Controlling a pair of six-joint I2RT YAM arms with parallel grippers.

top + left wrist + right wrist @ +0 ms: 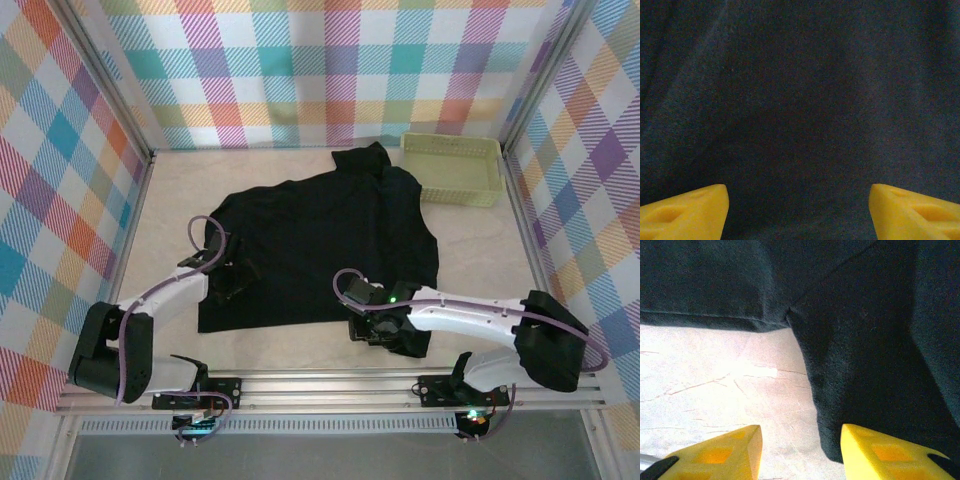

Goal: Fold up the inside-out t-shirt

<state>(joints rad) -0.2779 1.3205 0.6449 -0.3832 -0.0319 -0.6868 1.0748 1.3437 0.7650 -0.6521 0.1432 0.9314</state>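
The black t-shirt [320, 235] lies spread on the table, one sleeve pointing toward the back. My left gripper [228, 280] hovers over the shirt's left part. In the left wrist view its yellow fingertips [685, 212] stand wide apart, so the left gripper [799, 215] is open over plain black fabric [800, 100]. My right gripper [372, 325] is at the shirt's near right corner. It is open [800, 455], with a dark fabric edge [840, 390] reaching down beside its right finger [890, 455] and bare table under its left finger. The white label is hidden.
A pale green plastic basket [452, 168] stands at the back right, just beyond the shirt's sleeve. The pale marbled tabletop [180, 190] is bounded by checked walls on three sides and a metal rail [330, 385] at the near edge.
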